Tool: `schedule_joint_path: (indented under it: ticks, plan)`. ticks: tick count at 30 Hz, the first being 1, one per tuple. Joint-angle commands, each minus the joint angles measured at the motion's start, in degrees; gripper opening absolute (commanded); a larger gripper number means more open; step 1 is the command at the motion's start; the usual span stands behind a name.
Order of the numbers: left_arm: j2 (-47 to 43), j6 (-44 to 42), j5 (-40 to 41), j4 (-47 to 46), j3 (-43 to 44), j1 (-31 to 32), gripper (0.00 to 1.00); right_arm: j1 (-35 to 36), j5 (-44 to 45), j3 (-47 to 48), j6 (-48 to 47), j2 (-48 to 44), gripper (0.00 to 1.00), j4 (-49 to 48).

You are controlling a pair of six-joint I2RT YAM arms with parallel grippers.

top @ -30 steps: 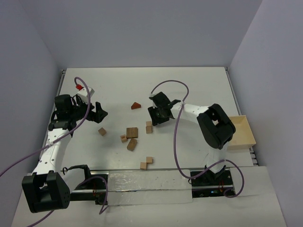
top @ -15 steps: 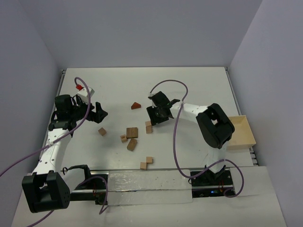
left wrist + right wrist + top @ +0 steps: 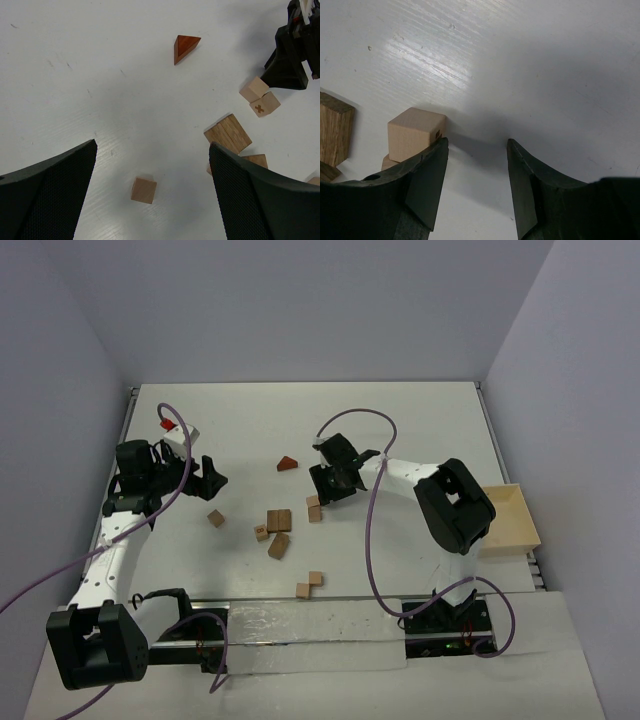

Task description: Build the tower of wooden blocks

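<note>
- Tower not up: blocks (image 3: 279,521) lie loose on the white counter (image 3: 400,420), mid-counter, none stacked
- Left end effector (image 3: 212,477) hangs over the left side of the counter, fingers spread wide, nothing between them
- Below it, 1 lone cube (image 3: 144,190) on its own, well apart from the rest
- Red wedge (image 3: 185,46) sits farther back, apart from the tan pieces
- Right end effector (image 3: 477,141) is low at the counter, just behind a cube pair (image 3: 314,507); fingers apart, only bare counter in the gap
- In the right wrist view, 1 pale cube (image 3: 415,132) stands just outside the left-hand finger (image 3: 427,185); contact or a hair apart, I cannot tell
- The 2 cubes of that pair touch; 1 carries an x mark (image 3: 265,104)
- Darker oak brick (image 3: 227,133) lies near them, toward the arms, with another brick (image 3: 278,545) and a small cube (image 3: 262,532) close by
- 2 more cubes (image 3: 310,584) sit touching near the front edge
- Pale wooden tray (image 3: 520,530) at the right edge, behind the right arm
</note>
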State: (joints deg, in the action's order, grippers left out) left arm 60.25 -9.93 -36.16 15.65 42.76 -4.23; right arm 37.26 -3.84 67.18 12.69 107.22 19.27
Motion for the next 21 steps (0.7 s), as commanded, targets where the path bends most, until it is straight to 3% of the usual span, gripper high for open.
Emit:
schedule_joint_path:
  ticks: [1,21]
  plan:
    - [0.0,-0.6,0.2,-2.7,0.2,-0.4,0.99,0.7,0.0,-1.1,0.0,-0.1,0.58,1.3]
    - [0.2,-0.7,0.4,-2.9,0.3,-0.3,0.99,1.6,-0.5,-3.0,-0.5,-1.8,0.58,1.2]
